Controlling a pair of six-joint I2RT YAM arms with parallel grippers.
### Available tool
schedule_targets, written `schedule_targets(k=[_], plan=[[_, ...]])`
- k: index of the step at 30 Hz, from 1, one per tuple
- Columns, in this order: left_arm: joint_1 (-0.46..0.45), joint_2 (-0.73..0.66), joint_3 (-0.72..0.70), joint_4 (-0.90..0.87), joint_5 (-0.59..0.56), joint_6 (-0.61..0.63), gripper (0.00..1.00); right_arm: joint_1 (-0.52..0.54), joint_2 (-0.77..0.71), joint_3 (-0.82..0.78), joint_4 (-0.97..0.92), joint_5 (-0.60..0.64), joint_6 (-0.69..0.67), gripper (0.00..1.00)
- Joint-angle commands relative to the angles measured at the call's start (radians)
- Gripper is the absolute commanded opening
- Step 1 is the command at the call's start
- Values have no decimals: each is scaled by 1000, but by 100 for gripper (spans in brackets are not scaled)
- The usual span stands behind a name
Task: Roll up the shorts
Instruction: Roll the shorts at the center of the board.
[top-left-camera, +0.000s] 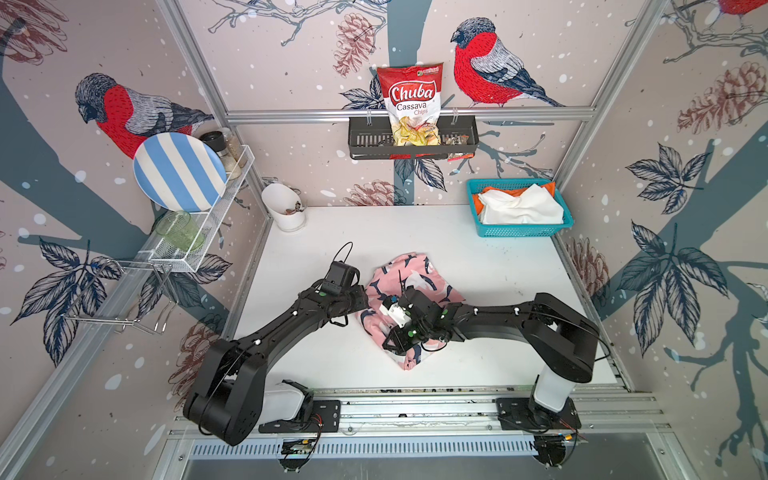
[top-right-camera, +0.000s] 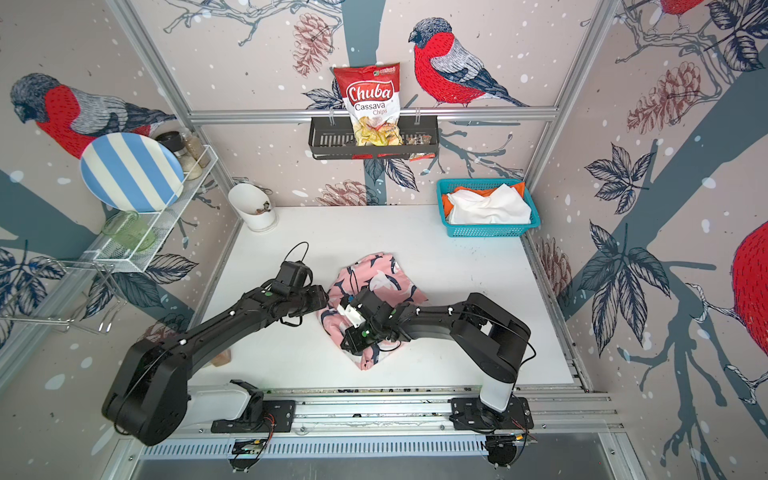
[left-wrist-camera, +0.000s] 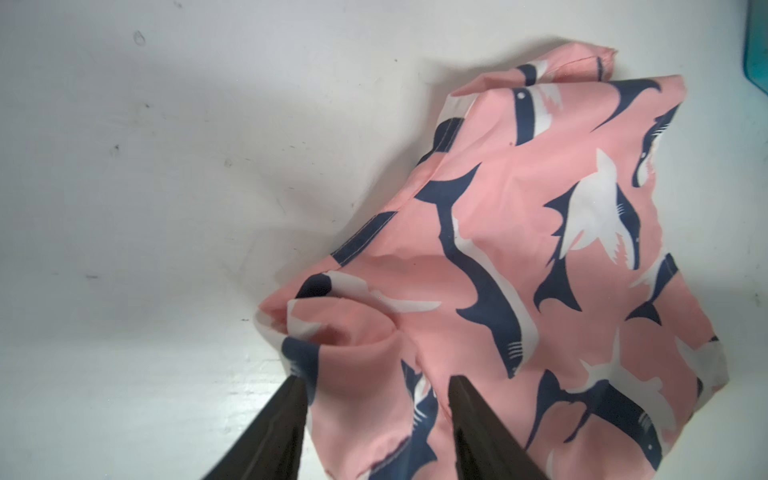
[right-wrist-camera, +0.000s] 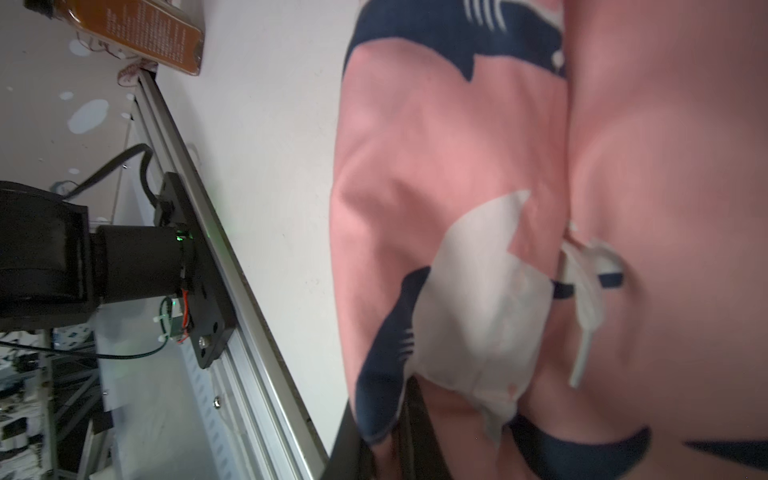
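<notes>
The pink shorts with navy-and-white shark shapes (top-left-camera: 409, 272) lie crumpled in the middle of the white worktop (top-left-camera: 478, 270). The left gripper (left-wrist-camera: 376, 380) is at their left edge, its two dark fingers (left-wrist-camera: 286, 419) apart with a puckered fold of the cloth lying between them. The right gripper (right-wrist-camera: 380, 392) is over the near half of the same shorts, its fingers closed on a pinch of pink cloth. The plain white shorts (top-left-camera: 519, 208) and bright orange shorts (top-left-camera: 476, 203) are heaped in a teal plastic basket (top-left-camera: 519, 230) at the far right corner, well apart from both grippers.

A red-and-white bag (top-left-camera: 411, 99) on the back wall reads "Chuba Cassava Chips".

Both arms reach in from the front rail with elbows bent outward, forearms angled toward each other.
</notes>
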Motion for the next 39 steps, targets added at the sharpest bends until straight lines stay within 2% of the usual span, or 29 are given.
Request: schedule_targets(k=[1,7,10,13,19,22,28,34,39], plan=[[5,-38,10,-34,-10,8,60,-39,-12,-40,91,-120,81,2],[5,-85,9,-56,-6,2,61,-95,5,-78,141,-196,117,0],[5,-104,-3,-58,8,-2,62,-114,7,-96,155,-203,130,0],[5,-126,-31,-38,17,-11,67,-127,12,-108,164,-205,153,0],[5,-136,-46,-19,43,-17,69,-127,-10,-119,192,-174,210,0],[5,-139,-46,-22,37,-25,71,-129,-9,-124,247,-210,241,0],[3,-110,-61,-18,75,-42,69,-140,5,-112,233,-186,253,0],[-9,-89,-75,16,85,-59,69,-163,51,-124,260,-244,322,0],[-13,9,-49,73,110,-59,67,-177,70,-160,306,-271,353,2]])
